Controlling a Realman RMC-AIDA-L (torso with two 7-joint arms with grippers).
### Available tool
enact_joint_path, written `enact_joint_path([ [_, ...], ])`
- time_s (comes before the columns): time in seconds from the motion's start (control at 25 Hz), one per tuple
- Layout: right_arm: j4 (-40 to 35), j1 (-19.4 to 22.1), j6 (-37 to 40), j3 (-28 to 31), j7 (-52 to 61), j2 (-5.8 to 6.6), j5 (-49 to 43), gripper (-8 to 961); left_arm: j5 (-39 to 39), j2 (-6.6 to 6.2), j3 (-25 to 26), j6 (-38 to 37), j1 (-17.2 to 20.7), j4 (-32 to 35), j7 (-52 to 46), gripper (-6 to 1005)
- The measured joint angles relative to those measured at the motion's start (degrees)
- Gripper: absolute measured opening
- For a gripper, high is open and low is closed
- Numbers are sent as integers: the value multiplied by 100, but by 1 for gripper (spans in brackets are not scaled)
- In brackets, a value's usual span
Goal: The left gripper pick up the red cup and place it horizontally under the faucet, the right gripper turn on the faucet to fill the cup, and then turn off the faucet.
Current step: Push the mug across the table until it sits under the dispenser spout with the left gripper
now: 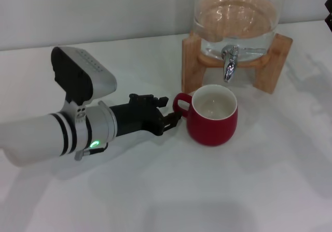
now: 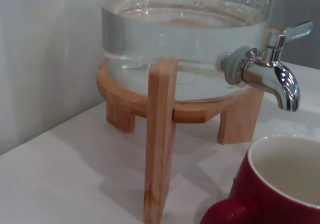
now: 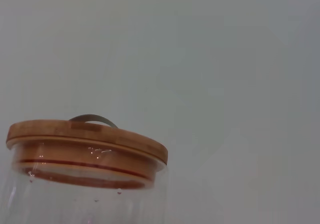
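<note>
One squat dark-red ceramic cup (image 1: 212, 117) with a white inside stood upright on the white table (image 1: 218, 190), just ahead of my black two-fingered left gripper (image 1: 174, 119), whose fingers were partly open at its small loop handle. One shiny chrome faucet (image 1: 230, 62), on the single clear glass jar (image 1: 236, 14) in its wooden stand (image 1: 275, 60), hung just beyond and above the cup. My right gripper was out of view.

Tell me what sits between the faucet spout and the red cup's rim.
Nothing: the head view shows only bare white table behind the gap between the faucet and the cup. The left wrist view agrees.
</note>
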State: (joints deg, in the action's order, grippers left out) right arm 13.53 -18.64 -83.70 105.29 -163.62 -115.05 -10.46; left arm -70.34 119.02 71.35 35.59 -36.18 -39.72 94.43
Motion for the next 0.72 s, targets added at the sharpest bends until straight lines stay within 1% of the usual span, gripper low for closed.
enact_joint_path([
  [0.04,0,1,-9,0,0,0,2,598,0,3,0,3,-97,64,-4,468],
  [0.12,0,1,-24,7,-1,0,9,598,0,3,0,3,-97,64,-4,468],
  [0.16,-2,3,-26,18,-2,0,17,598,0,-2,-1,106,-183,14,-11,468],
  [0.72,-9,9,-21,9,3,0,2,598,-7,-2,-30,315,-163,19,-37,469],
])
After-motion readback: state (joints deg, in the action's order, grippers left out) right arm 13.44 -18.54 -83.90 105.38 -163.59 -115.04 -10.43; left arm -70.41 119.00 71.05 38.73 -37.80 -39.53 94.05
